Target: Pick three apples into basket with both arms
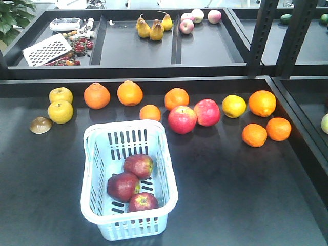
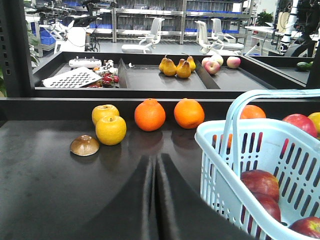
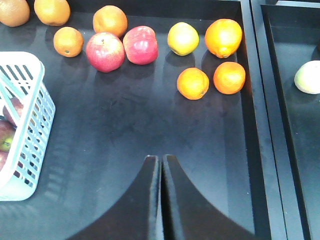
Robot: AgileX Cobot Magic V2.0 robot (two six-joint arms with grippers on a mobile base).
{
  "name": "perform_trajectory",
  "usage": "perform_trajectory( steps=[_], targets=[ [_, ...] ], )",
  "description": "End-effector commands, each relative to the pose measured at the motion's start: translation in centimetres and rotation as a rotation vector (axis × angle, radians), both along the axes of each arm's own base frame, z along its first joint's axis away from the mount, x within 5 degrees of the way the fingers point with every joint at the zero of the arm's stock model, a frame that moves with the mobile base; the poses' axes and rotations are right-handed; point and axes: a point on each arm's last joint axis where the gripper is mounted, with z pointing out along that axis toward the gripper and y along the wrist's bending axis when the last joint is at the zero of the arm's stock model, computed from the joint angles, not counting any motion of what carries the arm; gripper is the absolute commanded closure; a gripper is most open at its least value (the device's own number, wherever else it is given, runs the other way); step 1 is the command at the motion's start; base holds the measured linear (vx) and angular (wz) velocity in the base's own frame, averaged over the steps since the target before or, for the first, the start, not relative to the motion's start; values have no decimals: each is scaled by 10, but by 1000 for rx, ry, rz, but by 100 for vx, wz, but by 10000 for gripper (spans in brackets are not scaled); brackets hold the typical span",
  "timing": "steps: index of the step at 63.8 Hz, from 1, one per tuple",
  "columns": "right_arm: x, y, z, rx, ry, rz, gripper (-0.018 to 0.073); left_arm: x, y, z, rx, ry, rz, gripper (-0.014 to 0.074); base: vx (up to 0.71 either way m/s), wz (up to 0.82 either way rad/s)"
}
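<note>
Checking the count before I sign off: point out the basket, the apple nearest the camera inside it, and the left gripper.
basket (image 1: pixel 166 154), front view, right rim.
nearest apple (image 1: pixel 143 202), front view, its top face.
left gripper (image 2: pixel 155 172), left wrist view, between the closed fingertips.

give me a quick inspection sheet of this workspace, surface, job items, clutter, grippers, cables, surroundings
surface: black table, bare in front and to the right of the basket
job's things: three dark red apples all lie inside the pale blue basket, which stands upright
clutter: row of oranges, two pink-red apples, yellow fruits and a brown round object behind and beside the basket
grippers: left gripper shut and empty, low over the table left of the basket; right gripper shut and empty, right of the basket
cables: nothing seen
surroundings: rear tray with pears, a white grater and small items; office chairs beyond
</note>
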Motion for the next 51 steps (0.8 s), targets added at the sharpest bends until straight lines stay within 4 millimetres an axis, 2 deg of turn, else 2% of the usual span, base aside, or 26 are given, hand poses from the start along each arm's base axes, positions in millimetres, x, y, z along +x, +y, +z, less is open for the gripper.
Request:
perform_trajectory(
  steps=[1, 10, 18, 31, 44, 51],
  targets=[
    [0, -3, 5, -25, -84, -17, 568, -1, -1, 6, -14, -90, -13, 603, 0, 0],
    [-17, -5, -28, -63, -125, -38, 568, -1, -1, 6, -14, -90, -15, 603, 0, 0],
    [-33, -6, -54, -25, -319, -85, 568, -1, -1, 6, -14, -90, -15, 603, 0, 0],
    [-67, -7, -109, 2, -600, -124, 568, -1, -1, 6, -14, -90, -15, 603, 0, 0],
    [-92, -6, -157, 13, -720, -128, 568, -1, -1, 6, -14, -90, -15, 603, 0, 0],
    [-92, -6, -177, 17, -721, -129, 568, -1, -1, 6, -14, -89, -15, 603, 0, 0]
  ],
)
